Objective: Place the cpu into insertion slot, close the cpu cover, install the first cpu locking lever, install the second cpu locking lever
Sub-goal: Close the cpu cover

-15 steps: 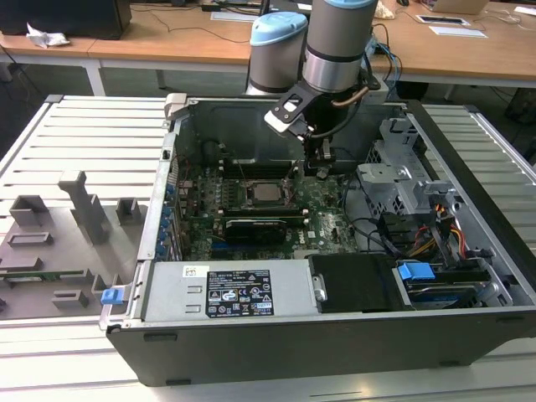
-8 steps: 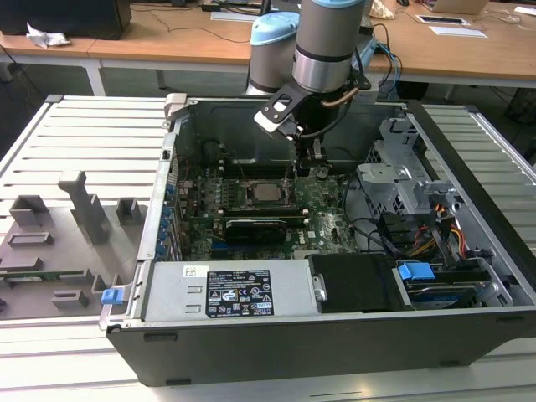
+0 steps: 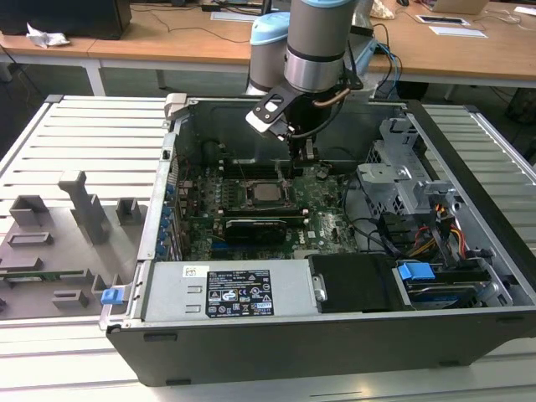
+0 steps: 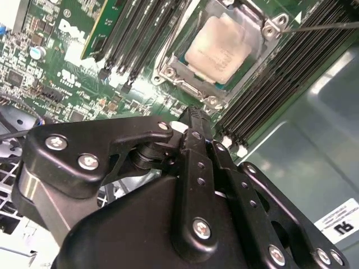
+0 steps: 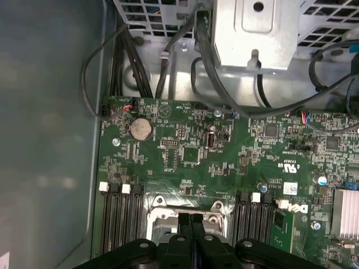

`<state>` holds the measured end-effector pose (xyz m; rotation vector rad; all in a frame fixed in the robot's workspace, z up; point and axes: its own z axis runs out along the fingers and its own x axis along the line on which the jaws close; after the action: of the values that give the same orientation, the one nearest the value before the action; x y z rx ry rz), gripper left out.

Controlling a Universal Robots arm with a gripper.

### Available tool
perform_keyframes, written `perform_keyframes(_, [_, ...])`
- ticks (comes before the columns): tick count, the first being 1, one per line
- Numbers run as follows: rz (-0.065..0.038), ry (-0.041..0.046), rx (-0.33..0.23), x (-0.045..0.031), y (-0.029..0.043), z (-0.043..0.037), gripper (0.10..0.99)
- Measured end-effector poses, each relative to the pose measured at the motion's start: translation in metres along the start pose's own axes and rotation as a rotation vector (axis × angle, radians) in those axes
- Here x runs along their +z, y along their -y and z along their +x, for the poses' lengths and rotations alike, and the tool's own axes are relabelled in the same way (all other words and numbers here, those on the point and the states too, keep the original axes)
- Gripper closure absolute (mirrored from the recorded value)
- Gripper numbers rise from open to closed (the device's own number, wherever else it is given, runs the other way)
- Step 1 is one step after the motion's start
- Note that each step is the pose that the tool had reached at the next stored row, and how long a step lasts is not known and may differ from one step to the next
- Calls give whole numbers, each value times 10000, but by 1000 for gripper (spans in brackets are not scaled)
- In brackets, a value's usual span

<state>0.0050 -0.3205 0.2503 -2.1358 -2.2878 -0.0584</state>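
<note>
Cpu (image 3: 266, 194): flat square chip with a matte silver-beige lid, seated in the insertion slot (image 4: 245, 72) mid-board. It lies just below the end effector (image 3: 295, 156) and a little toward the exterior view's left (square, so no long axis to align). Exterior view, left to right:
- Grey moulded fixture blocks (image 3: 50, 234) on the slatted metal worktop (image 3: 84, 142).
- Computer case (image 3: 159, 218), side off, grey steel walls; green motherboard (image 3: 327, 222), glossy and densely populated.
- Cpu cover (image 4: 190, 87): bright stamped-steel frame, apparently lying flat round the chip. A thin wire locking lever (image 4: 320, 26) runs off one corner (latched or not, I cannot tell).
- End effector: matte black fingers pressed together, gripping nothing, tips near the slot's edge.
- Perforated drive cage (image 3: 402, 180); blue plastic caddy tab (image 3: 414, 272).
</note>
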Motion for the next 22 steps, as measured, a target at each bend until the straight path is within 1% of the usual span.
perform_keyframes(7, [0, 0, -1, 13, 115, 7, 980])
perform_keyframes(9, [-1, -3, -1, 27, 151, 10, 980])
perform_keyframes(11, [0, -2, -1, 65, 174, 10, 980])
perform_keyframes(12, [6, -1, -1, 108, 191, 9, 980])
perform_keyframes(13, [12, -1, 0, 142, 224, 10, 980])
perform_keyframes(16, [29, -3, 0, 200, 296, 13, 980])
perform_keyframes(20, [34, -3, 1, 233, 359, 16, 980])
perform_keyframes(22, [35, -3, -2, 274, 419, 19, 980])
